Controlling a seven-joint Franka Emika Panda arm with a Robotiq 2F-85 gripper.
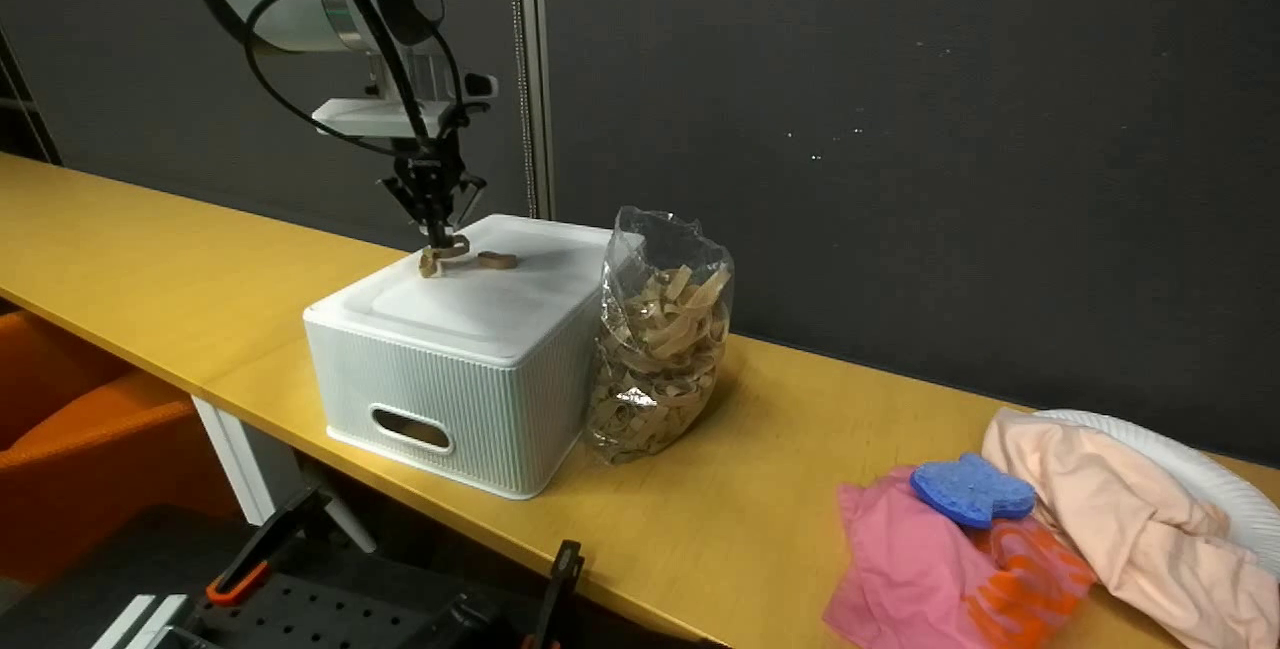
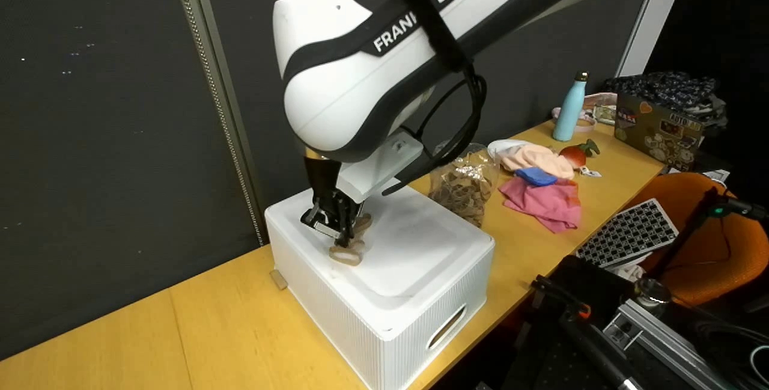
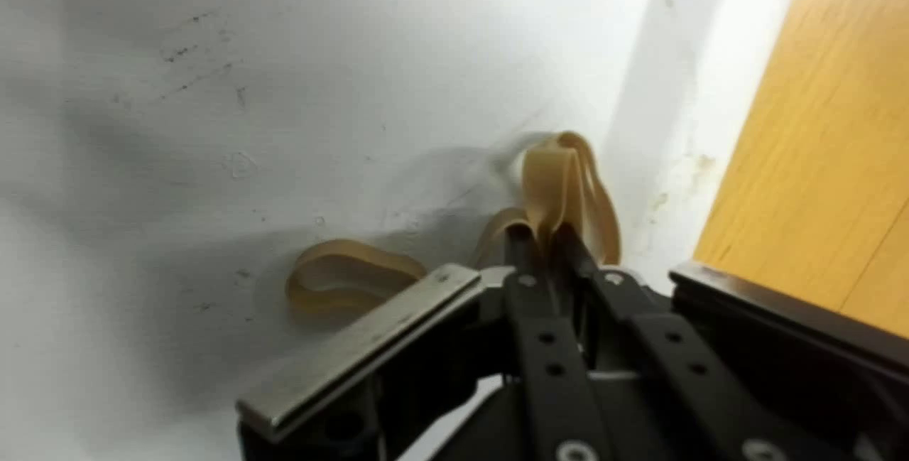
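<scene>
Here's claw [image 3: 545, 237] grasping band [image 3: 545, 184], folds pinched tight, low over box [image 1: 440, 369]; contact below hard to tell. Looks feather-light, soft, springy, probably grippy, hardly fragile! Best hold: across flat strip, folds bunched together. Second band [image 3: 341, 249] lies just beside.

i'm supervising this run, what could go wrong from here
The tan loops pinched between the jaws may slip or spring free, since they bulge out past them. The loose band close by could get nudged aside. The soft clear bag of bands beside the white box might topple if bumped.
</scene>
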